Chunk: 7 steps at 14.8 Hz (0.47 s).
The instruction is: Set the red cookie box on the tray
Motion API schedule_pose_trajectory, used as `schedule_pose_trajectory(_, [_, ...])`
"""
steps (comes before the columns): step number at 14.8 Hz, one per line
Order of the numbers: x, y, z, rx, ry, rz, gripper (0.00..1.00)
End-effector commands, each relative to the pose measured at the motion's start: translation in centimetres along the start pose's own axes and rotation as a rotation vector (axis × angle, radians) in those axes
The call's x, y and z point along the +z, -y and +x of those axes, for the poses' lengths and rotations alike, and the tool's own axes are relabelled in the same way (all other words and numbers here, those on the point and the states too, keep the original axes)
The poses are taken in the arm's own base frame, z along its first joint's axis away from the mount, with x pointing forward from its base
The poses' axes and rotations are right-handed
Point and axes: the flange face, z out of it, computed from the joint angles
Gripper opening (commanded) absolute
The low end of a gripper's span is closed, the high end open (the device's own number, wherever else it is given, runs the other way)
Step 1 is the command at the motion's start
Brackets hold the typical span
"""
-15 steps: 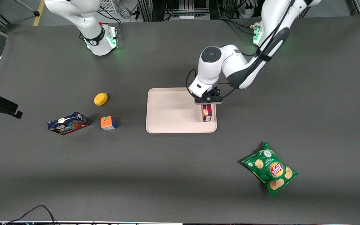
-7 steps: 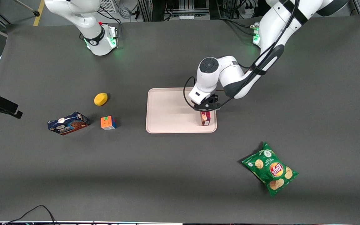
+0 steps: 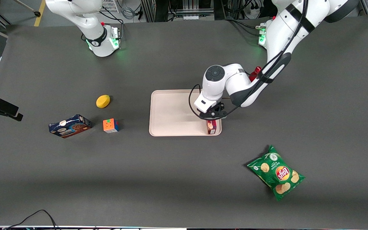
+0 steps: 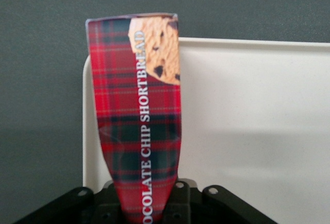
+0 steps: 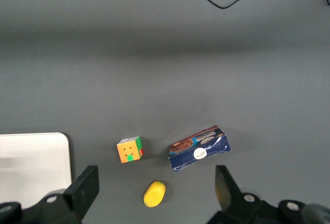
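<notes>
The table (image 3: 171, 191) is covered from edge to edge by a dark grey matte sheet, lit evenly from above; a broad, soft band of shadow is cast across the part nearest the front camera. A black cable (image 3: 40, 213) is looped onto that near edge, where a thin pale strip (image 3: 75, 228) is seen. Past the table's farthest edge, dark metal racking (image 3: 184, 8) hung with cables is seen. A grey floor marked by a yellow line (image 3: 39, 12) is visible toward the parked arm's end.
</notes>
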Motion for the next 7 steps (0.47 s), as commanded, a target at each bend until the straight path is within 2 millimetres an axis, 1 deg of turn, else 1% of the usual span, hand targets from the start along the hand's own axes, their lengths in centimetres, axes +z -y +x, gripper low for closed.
schedule_pose_trajectory(1, [0.29, -0.65, 0.21, -0.002, -0.013, -0.002, 1.0])
schedule_pose_trajectory(5, [0.12, -0.54, 0.34, -0.002, -0.017, 0.002, 1.0])
schedule_pose_trajectory(7, [-0.64, -0.58, 1.17, -0.013, -0.028, 0.0, 1.0])
